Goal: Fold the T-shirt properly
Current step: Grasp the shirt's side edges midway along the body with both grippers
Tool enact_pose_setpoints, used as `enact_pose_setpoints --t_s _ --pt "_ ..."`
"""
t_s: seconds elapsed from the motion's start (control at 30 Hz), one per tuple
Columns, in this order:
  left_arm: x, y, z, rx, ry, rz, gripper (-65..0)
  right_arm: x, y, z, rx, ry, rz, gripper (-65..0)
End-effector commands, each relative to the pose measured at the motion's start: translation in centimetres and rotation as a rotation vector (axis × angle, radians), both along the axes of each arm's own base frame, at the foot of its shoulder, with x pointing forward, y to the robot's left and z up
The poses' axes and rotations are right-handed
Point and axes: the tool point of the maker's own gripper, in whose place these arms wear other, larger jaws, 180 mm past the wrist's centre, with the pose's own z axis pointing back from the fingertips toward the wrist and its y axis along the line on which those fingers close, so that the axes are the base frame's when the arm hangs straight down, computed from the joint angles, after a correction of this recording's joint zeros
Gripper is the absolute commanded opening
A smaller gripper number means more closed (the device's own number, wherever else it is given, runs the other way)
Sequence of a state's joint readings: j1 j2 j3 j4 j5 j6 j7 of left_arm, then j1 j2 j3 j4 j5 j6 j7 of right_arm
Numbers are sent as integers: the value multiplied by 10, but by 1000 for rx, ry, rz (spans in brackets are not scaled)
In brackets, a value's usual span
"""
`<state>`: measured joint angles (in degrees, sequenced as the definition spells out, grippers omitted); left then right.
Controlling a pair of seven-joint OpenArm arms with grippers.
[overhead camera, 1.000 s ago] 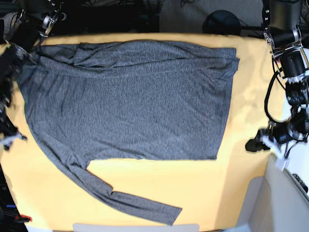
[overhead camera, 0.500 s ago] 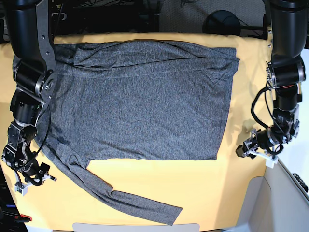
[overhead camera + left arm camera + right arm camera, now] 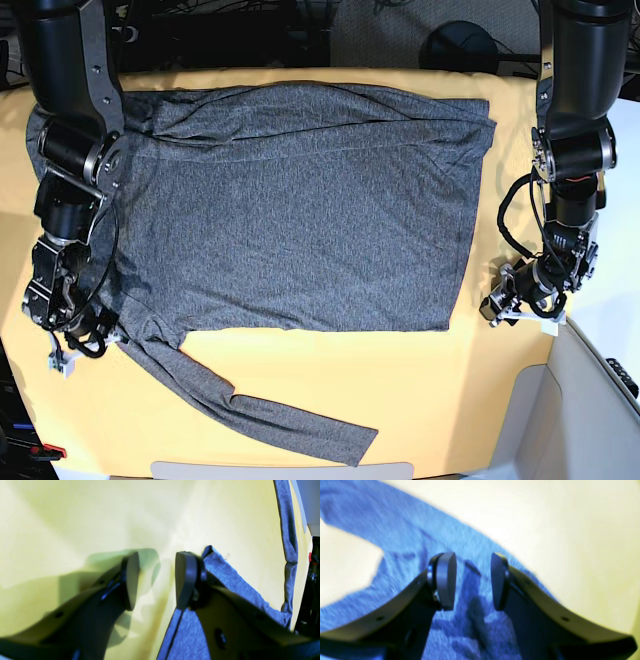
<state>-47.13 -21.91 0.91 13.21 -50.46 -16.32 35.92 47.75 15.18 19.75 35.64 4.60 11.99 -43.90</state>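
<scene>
On the yellow cloth (image 3: 400, 390), the grey T-shirt (image 3: 300, 220) lies flat, one sleeve (image 3: 270, 410) trailing.

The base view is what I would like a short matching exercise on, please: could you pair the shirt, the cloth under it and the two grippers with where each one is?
Things:
1. shirt
2. yellow cloth
3. left gripper
4. right gripper

Places:
A. over the cloth just off the shirt's hem corner, fingers apart
B. covering the table
C. spread flat, one sleeve trailing toward the near edge
D. over the shirt where that sleeve begins, fingers apart

Pairs: 1-C, 2-B, 3-A, 4-D
</scene>
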Motion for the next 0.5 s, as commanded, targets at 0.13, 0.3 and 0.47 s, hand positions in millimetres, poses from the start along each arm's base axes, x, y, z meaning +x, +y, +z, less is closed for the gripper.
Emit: enact_pose_setpoints --t_s 0.13,0.3,0.47 --pt "19 -31 22 -30 -39 -79 -414 6 -9 15 -13 -53 -10 -423" --pt "19 -57 18 12 -21 -174 -414 -4 -13 5 -31 -40 -9 -423" --pt "17 -65 13 69 -6 -233 -414 -13 -20 5 -75 -56 -11 -423"
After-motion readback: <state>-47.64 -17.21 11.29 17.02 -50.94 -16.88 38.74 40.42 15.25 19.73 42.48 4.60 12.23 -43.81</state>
